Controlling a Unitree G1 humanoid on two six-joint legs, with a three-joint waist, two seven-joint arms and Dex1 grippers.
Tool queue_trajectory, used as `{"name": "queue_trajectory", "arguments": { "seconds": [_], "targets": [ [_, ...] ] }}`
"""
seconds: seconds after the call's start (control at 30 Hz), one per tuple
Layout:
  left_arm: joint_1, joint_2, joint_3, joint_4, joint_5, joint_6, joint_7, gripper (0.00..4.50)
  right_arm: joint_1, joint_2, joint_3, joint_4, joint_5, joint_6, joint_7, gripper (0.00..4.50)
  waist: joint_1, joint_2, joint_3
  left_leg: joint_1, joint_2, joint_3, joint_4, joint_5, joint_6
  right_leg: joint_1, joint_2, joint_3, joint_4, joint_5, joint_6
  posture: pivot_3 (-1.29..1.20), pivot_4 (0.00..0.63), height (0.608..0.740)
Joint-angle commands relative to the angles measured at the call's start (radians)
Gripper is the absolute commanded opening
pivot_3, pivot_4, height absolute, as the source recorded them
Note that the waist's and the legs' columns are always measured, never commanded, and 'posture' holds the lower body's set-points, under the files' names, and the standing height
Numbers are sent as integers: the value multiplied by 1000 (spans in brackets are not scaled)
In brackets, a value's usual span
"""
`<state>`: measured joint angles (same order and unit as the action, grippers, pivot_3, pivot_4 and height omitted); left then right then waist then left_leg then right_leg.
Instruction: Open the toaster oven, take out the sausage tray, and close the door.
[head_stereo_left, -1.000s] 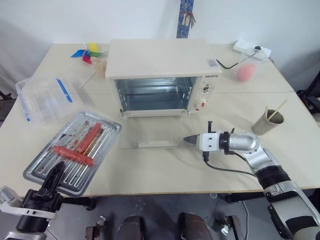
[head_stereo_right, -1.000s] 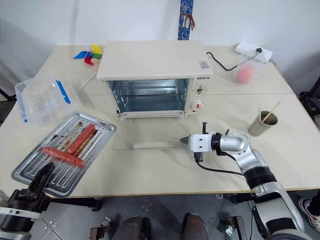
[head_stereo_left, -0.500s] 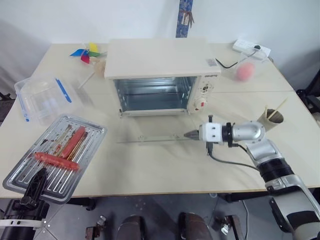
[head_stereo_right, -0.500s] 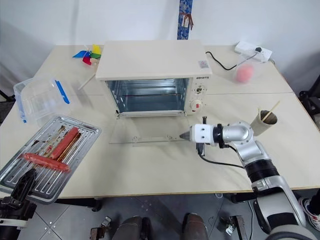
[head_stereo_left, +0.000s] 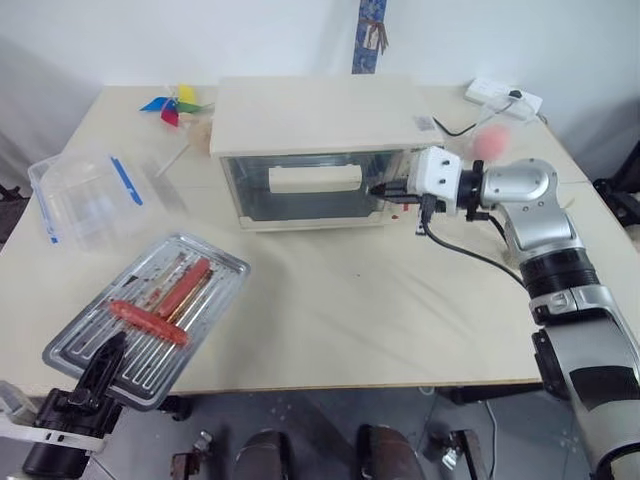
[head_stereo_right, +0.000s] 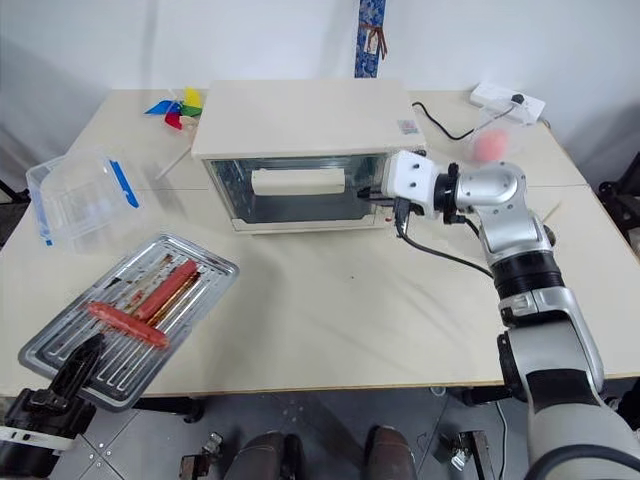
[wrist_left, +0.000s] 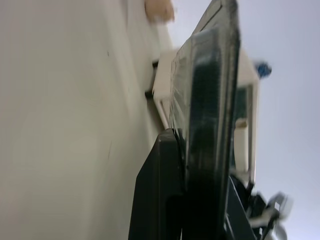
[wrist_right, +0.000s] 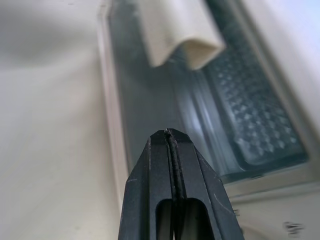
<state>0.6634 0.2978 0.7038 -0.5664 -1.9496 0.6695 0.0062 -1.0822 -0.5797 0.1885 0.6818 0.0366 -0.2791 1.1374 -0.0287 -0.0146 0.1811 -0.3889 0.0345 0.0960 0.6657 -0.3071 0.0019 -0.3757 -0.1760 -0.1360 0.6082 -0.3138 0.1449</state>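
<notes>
The cream-white toaster oven (head_stereo_left: 320, 115) stands at the back middle of the table. Its glass door (head_stereo_left: 300, 205) is upright against the front, with the bar handle (head_stereo_left: 310, 179) across the top of the pane. My right gripper (head_stereo_left: 378, 188) is shut, its tip at the door's right edge, by the knobs; in the right wrist view the right gripper (wrist_right: 170, 132) points at the glass below the handle (wrist_right: 175, 35). The sausage tray (head_stereo_left: 215, 270) hangs over the table's front left edge with red sausages (head_stereo_left: 148, 321) on it. My left gripper (head_stereo_left: 105, 358) is shut on its near short edge.
A clear plastic box with blue clips (head_stereo_left: 85, 195) sits at the left. A coloured pinwheel (head_stereo_left: 175, 105) lies at the back left. A white power strip (head_stereo_left: 503, 100) and a pink object (head_stereo_left: 490, 140) are at the back right. Bare table lies in front of the oven.
The right gripper has risen and swung the door up from flat on the table to upright against the oven. The tray drifted left and came back.
</notes>
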Motion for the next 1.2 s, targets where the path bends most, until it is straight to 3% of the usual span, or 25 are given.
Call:
{"name": "queue_trajectory", "arguments": {
  "seconds": [0.03, 0.3, 0.37, 0.6, 0.83, 1.03, 1.2],
  "targets": [
    [-31, 48, -15, 24, -23, 54, -39, 0, -46, 5, -50, -20, 28, 36, -17, 29, 0, 0, 0, 0, 0, 0, 0, 0, 0, 0, 0, 0, 0, 0, 0, 0, 150, 740],
    [-187, 147, -86, 155, -23, 200, -61, 0, 149, -65, -70, -407, 122, 257, 71, 29, 6, 1, 1, -1, 1, -2, -1, -1, -1, -1, 2, 2, 1, 0, 1, 0, 150, 740],
    [-270, 170, -140, 197, -23, 242, -53, 0, 259, -124, -80, -564, 180, 320, 133, 29, 22, 2, 1, -1, 0, -3, -1, -1, -1, -1, 2, 3, 1, 0, 1, 0, 150, 740],
    [-529, 229, -259, 395, -23, 379, -22, 0, 474, -218, -140, -764, 314, 459, 184, 2395, 29, 1, 1, -1, 0, -2, 0, -1, -1, 0, 4, 5, 0, 0, 1, 0, 150, 740],
    [-836, 306, -413, 651, -23, 523, -9, 0, 620, -234, -232, -748, 345, 433, 153, 4478, 31, 1, 1, -1, 1, -1, -1, 0, -2, 0, 4, 5, 1, 1, 1, 0, 150, 740],
    [-1021, 335, -535, 824, 75, 618, -60, 0, 692, -244, -289, -720, 401, 460, 168, 4478, 35, 1, 1, -1, 0, 0, 0, 0, -2, 0, 4, 5, 2, 1, 2, 0, 150, 740],
    [-1196, 302, -613, 970, 282, 701, -194, 0, 777, -287, -354, -701, 471, 485, 242, 4478, 53, 1, 1, -1, -1, 5, 0, 0, -2, 0, 5, 5, 2, 1, 2, 0, 150, 740]
  ]
}}
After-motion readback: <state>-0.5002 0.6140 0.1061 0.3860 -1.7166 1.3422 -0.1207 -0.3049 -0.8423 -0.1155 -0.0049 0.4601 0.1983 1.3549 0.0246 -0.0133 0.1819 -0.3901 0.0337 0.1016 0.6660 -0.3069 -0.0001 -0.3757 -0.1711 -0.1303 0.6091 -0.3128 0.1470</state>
